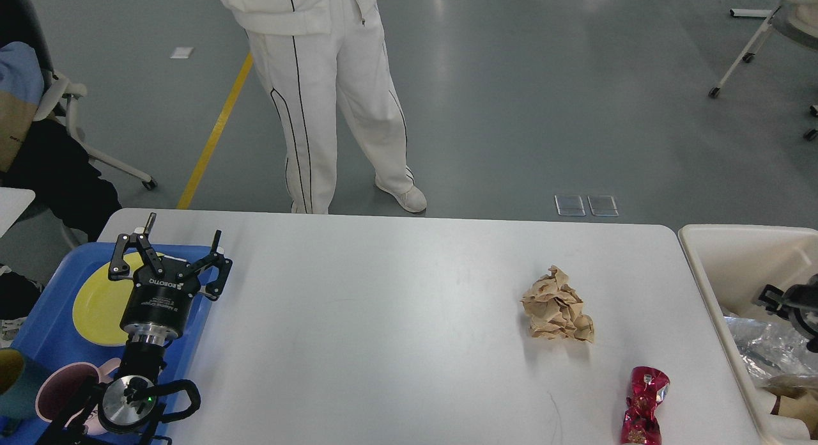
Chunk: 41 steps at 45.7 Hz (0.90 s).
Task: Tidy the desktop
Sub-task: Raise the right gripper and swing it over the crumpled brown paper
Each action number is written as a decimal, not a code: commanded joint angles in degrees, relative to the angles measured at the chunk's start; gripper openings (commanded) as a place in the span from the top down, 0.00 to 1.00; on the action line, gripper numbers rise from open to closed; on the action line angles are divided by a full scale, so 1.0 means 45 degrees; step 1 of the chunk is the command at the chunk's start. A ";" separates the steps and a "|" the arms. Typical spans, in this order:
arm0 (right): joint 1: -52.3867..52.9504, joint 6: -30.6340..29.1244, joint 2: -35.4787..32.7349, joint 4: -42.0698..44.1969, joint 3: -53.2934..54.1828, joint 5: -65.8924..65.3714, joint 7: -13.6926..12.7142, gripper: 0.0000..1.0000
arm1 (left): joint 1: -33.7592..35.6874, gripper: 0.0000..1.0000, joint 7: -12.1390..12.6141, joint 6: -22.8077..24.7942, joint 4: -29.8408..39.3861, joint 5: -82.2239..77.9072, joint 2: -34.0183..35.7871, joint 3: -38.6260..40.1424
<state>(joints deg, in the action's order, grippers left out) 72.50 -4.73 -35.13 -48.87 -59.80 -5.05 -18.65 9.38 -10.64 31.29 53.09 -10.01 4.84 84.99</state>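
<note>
Desktop (383, 317) status: crumpled paper (558, 305), red wrapper (644, 405) present.
Left gripper (182, 238) spread wide above blue tray (38, 317); right gripper (789, 304) state indeterminate.

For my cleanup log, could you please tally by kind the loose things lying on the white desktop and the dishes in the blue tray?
Crumpled brown paper: 1
Crushed red wrapper: 1
Yellow plate: 1
Pink mug: 1
Teal cup, cut off at the edge: 1
Total: 5

Crumpled brown paper (558, 306), red wrapper (645, 405)
</note>
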 commanded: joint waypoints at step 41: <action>1.5510 -0.9811 0.4077 -0.9587 -0.2081 0.2822 0.0004 0.00 | -0.0013 0.04 -0.0019 0.0000 0.0000 0.0018 0.0000 0.0000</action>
<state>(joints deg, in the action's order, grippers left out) 139.75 -52.59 -16.91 -87.80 -65.55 7.51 -18.88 9.31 -10.70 31.29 53.09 -9.94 4.83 84.99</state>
